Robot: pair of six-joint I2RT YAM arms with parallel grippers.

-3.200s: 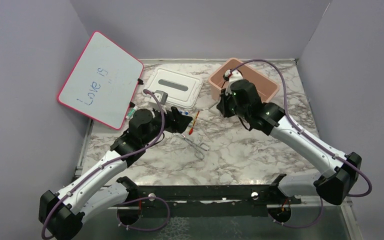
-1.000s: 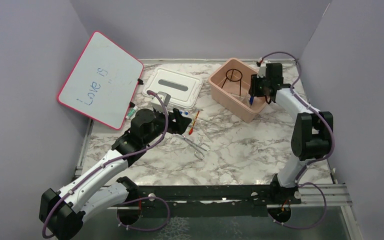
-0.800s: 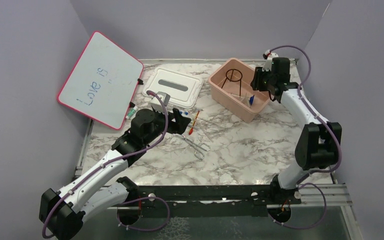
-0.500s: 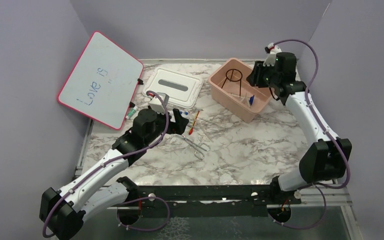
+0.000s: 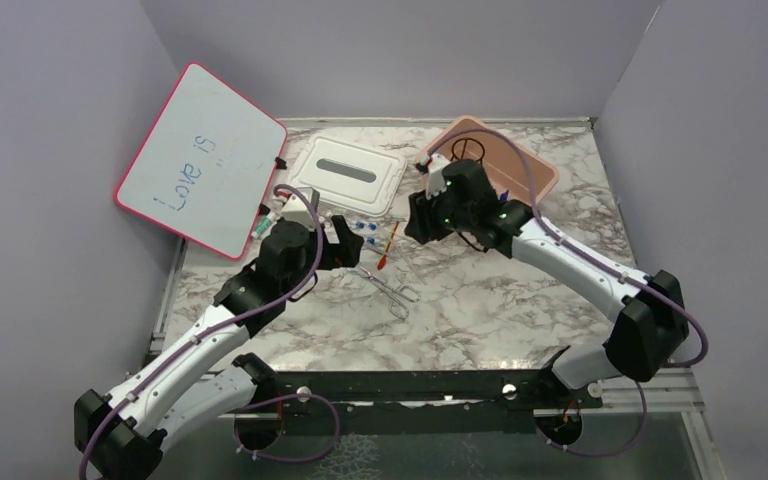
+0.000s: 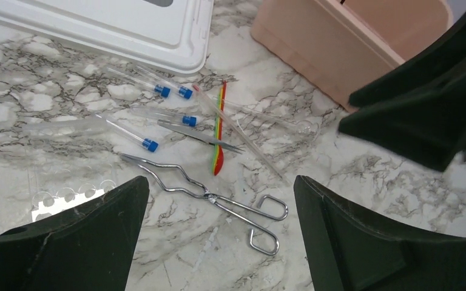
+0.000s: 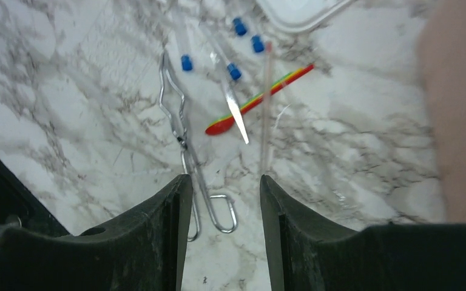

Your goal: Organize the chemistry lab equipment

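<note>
Loose equipment lies on the marble table between my two grippers. Wire tongs (image 6: 209, 195) (image 7: 182, 121) lie nearest. Beyond them are an orange-red stick (image 6: 219, 130) (image 5: 390, 245), metal tweezers (image 7: 236, 114) and clear glass tubes with blue caps (image 6: 151, 145) (image 7: 235, 71). The black ring stand (image 5: 468, 148) stands in the pink bin (image 5: 535, 170), partly behind my right arm. My left gripper (image 6: 219, 182) (image 5: 345, 240) hovers wide open just left of the pile. My right gripper (image 7: 224, 182) (image 5: 415, 218) hovers open just right of the orange-red stick, holding nothing.
A white lid (image 5: 345, 172) lies at the back, with the pink-framed whiteboard (image 5: 200, 160) leaning against the left wall. A clear plastic piece with round holes (image 6: 67, 197) sits by my left finger. The pink bin's wall (image 6: 334, 48) is close on the right.
My right arm left a blue-capped piece in the pink bin, then swung left and down over the loose items, jaws widening. My left gripper opened wider and drew back slightly.
</note>
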